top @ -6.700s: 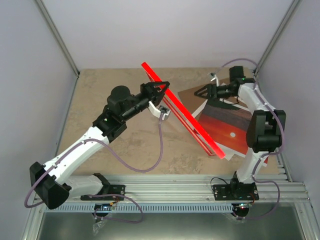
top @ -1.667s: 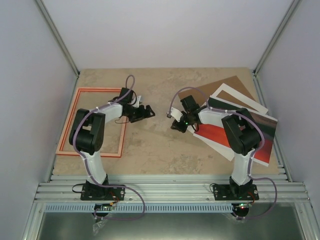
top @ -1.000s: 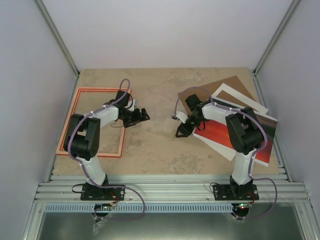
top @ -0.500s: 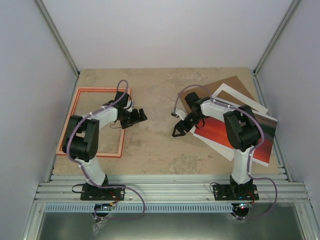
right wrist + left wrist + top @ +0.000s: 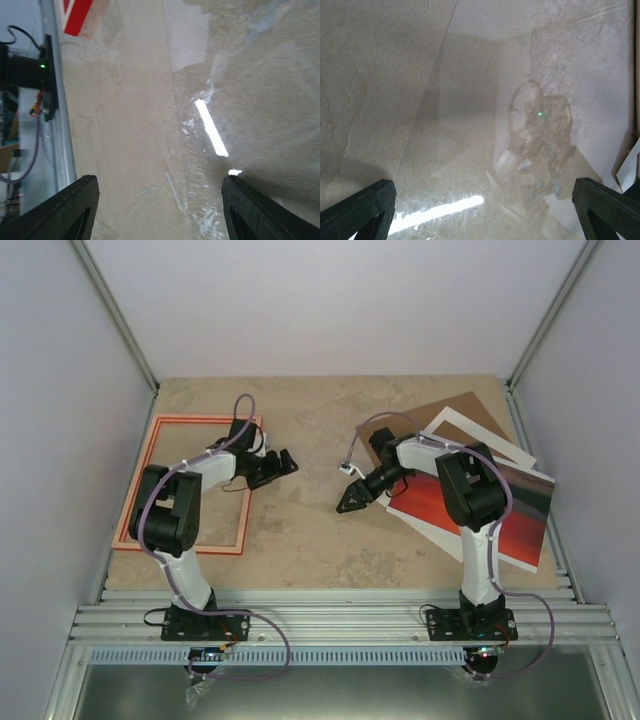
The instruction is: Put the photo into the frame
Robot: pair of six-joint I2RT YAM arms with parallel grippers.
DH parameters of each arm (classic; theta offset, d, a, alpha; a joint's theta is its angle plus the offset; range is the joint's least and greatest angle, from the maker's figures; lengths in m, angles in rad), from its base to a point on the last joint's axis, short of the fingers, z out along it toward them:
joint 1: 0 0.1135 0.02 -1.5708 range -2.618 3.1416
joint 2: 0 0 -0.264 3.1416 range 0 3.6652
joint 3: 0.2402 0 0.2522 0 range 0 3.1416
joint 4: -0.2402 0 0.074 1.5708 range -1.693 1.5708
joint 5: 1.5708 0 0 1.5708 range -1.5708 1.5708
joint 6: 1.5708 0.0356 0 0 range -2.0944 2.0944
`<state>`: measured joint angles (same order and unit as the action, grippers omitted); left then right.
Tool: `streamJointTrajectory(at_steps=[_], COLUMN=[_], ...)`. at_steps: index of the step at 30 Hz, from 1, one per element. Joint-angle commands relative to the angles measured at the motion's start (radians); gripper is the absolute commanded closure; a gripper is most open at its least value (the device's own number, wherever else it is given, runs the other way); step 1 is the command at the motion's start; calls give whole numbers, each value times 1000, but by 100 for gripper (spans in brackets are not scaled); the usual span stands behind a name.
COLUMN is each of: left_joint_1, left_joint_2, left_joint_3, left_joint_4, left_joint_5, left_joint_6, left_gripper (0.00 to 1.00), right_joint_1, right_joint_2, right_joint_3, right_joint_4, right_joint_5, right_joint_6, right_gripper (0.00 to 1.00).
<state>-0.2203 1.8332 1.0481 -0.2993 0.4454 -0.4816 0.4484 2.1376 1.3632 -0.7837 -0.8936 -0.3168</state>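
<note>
Your left gripper (image 5: 285, 462) and right gripper (image 5: 350, 505) both sit spread apart, holding nothing; frame (image 5: 195, 419) lies left, photo (image 5: 525, 520) right.

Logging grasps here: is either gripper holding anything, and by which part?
Nothing is held: the left gripper and the right gripper both have open, empty jaws.

White arms (image 5: 207, 466), black joints (image 5: 468, 488) (purple cables (image 5: 238, 404)).
</note>
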Motion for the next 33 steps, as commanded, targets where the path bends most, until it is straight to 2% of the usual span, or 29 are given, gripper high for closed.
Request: streamJointTrajectory(at_steps=[1, 9, 13, 18, 33], left_joint_1=[-24, 4, 24, 22, -61], left_joint_2=[126, 35, 21, 84, 156], left_joint_3=[-84, -68, -68, -33, -58], left_joint_4=[-105, -252, -315, -318, -265], left_joint_5=[3, -160, -177, -154, -28], left_joint_6=[-32, -35, -45, -37, 0], left_gripper=[1, 1, 1, 1, 2], right_joint_1=[3, 1, -6, -20, -24], right_joint_2=[174, 169, 154, 184, 335], right_joint_3=[-78, -87, -103, -97, -20], right_joint_4=[-103, -73, -57, -51, -86], right_joint_5=[228, 266, 290, 300, 255], right_joint_6=[19, 59, 74, 79, 89], right_gripper=[31, 32, 32, 33, 42])
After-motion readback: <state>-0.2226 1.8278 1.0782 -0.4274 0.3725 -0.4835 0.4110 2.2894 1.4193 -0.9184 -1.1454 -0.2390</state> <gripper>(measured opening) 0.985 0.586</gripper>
